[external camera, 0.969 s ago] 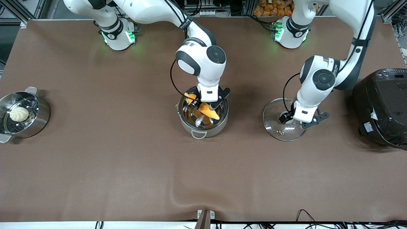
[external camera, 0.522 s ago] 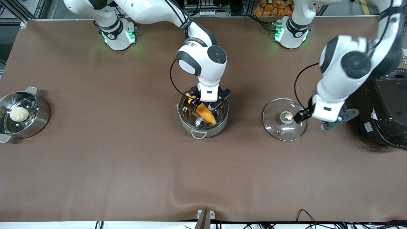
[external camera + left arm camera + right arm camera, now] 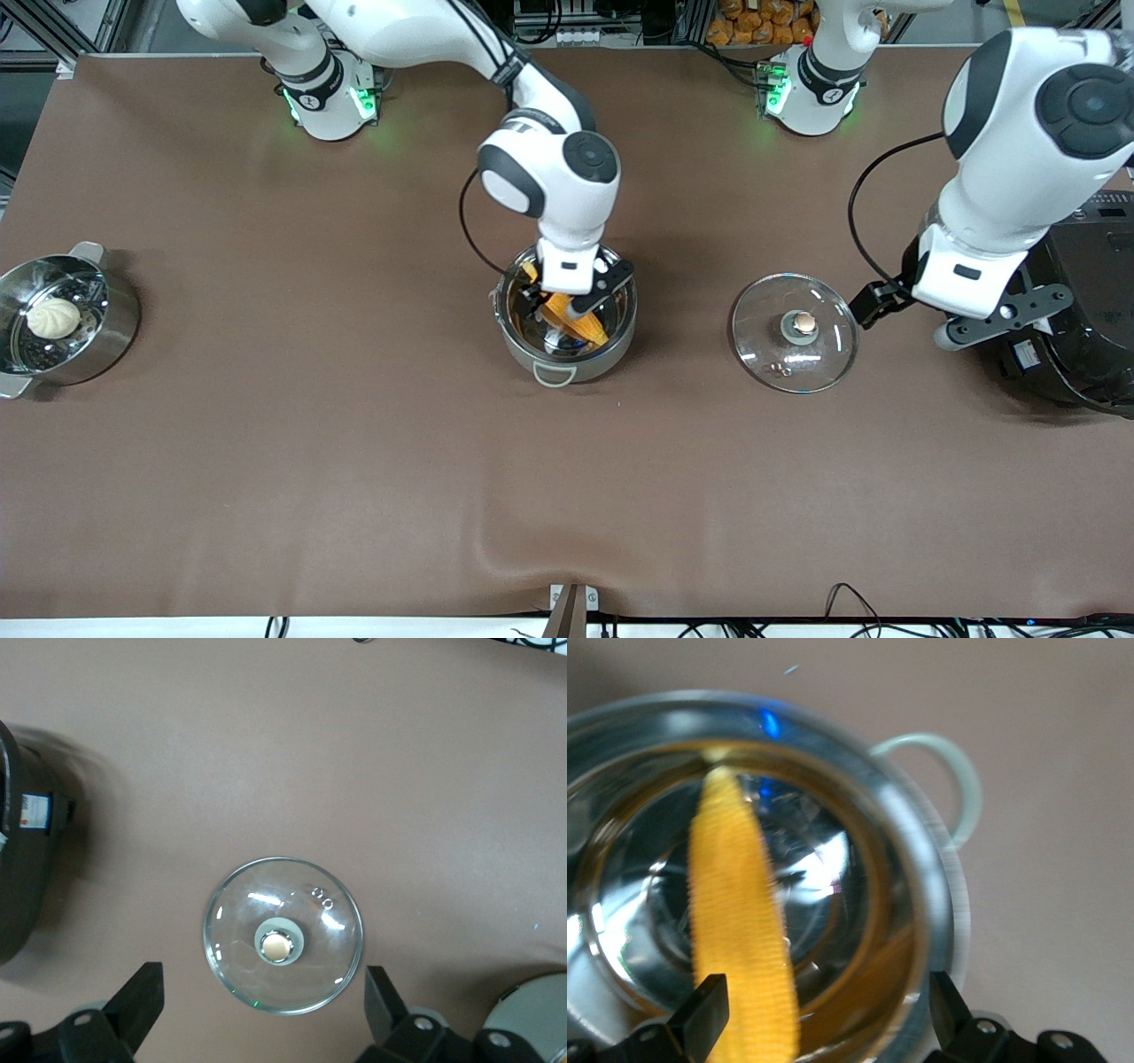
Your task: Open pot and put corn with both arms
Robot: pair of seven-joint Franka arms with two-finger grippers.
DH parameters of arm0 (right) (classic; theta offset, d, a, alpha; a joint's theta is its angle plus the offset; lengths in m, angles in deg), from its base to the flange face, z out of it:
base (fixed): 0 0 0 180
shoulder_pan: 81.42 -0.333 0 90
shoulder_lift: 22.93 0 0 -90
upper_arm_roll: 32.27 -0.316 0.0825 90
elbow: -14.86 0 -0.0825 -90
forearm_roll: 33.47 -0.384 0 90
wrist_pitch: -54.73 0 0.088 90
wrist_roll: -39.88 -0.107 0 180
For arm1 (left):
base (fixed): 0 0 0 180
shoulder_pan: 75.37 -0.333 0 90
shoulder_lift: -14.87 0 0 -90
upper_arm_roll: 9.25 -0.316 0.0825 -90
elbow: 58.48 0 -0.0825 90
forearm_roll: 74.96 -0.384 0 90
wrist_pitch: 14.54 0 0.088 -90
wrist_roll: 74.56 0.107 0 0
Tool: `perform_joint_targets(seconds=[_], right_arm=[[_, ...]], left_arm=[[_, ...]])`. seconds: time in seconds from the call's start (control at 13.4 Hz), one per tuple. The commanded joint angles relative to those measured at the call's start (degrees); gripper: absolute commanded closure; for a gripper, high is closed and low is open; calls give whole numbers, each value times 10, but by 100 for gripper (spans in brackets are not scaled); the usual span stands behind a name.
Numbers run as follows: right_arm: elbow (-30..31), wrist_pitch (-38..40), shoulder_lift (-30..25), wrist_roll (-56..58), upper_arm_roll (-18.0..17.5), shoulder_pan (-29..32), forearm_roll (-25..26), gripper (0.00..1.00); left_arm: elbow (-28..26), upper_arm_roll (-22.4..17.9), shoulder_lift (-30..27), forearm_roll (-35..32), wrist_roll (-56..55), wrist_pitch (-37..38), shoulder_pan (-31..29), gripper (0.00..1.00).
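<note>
Two arms are working under my remote control. At frame left, a steamer pot (image 3: 66,323) is holding a white bun (image 3: 53,317). At centre, my right gripper (image 3: 556,307) is hovering over the open pot (image 3: 564,353), its jaws spread and gripping nothing; the corn (image 3: 574,323) is lying inside, slanted against the wall. Right of centre, the glass lid (image 3: 795,344) is resting on the table, knob up. My left gripper (image 3: 904,312) is hanging, fingers spread and empty, between lid and black rice cooker (image 3: 1076,354) at the frame's right edge.

Corn (image 3: 580,323) upper half hidden under right end effector (image 3: 556,302); rice cooker (image 3: 1076,354) cut by edge.
</note>
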Motion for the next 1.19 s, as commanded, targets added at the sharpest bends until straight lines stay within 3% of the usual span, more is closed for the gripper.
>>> perform_joint_targets(seconds=[0.0, 0.3, 0.45, 0.82, 1.12], right_arm=[[8, 36, -57, 1, -7, 59, -63, 0], [10, 156, -122, 43, -8, 155, -105, 0], [16, 194, -138, 71, -6, 205, -106, 0], [74, 193, -157, 166, -9, 357, -108, 0], [162, 180, -258, 202, -5, 427, -150, 0]], left_arm=[[43, 5, -1, -6, 24, 53, -7, 0], [45, 6, -32, 3, 64, 71, -8, 0], [46, -1, -42, 53, 96, 76, -10, 0], [39, -5, -59, 53, 100, 83, -15, 0], [38, 5, -63, 53, 113, 91, -26, 0]])
